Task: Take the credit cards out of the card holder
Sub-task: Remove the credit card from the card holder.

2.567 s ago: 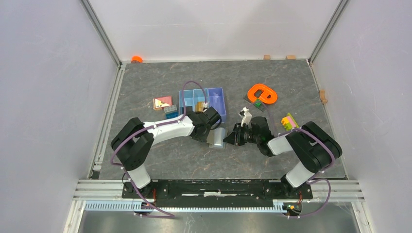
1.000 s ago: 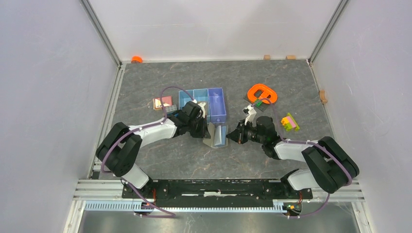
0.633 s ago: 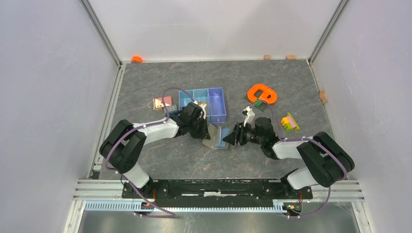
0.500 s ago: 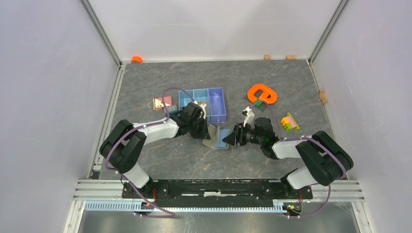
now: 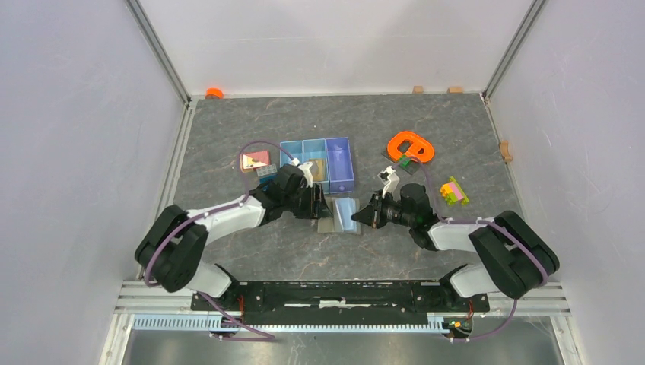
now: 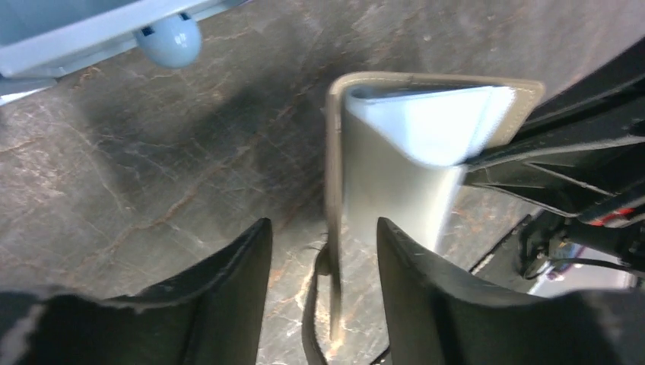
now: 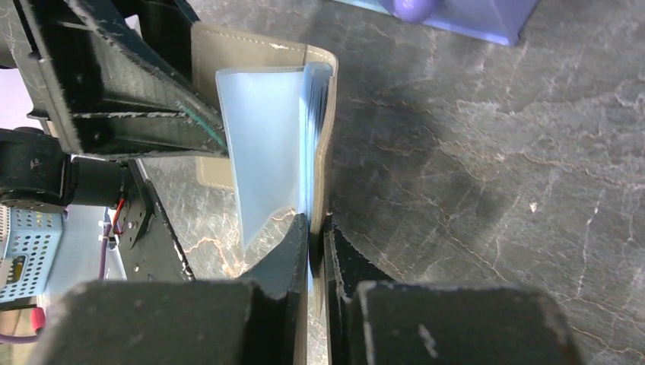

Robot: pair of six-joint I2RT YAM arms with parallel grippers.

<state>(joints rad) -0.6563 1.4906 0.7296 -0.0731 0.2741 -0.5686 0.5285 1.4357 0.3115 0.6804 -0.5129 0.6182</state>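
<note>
Overhead camera looks down from the near edge over the whole dark marbled tabletop point(image 5: 251, 122); two wrist cameras, low and close, face each other across the grey-taupe folding card holder point(image 6: 395, 152), seen in all three.

On the grey bench point(image 5: 304, 114) sit a blue tray point(image 5: 325, 141), an orange loop point(image 5: 411, 146), bright toy bricks point(image 5: 453, 190) and a pink block point(image 5: 255, 160).

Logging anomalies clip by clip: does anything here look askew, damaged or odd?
Nothing damaged or spilled. The grey-taupe folding card holder sits half open, not flat: the right gripper is shut on one flap, the left gripper open astride the other.
</note>
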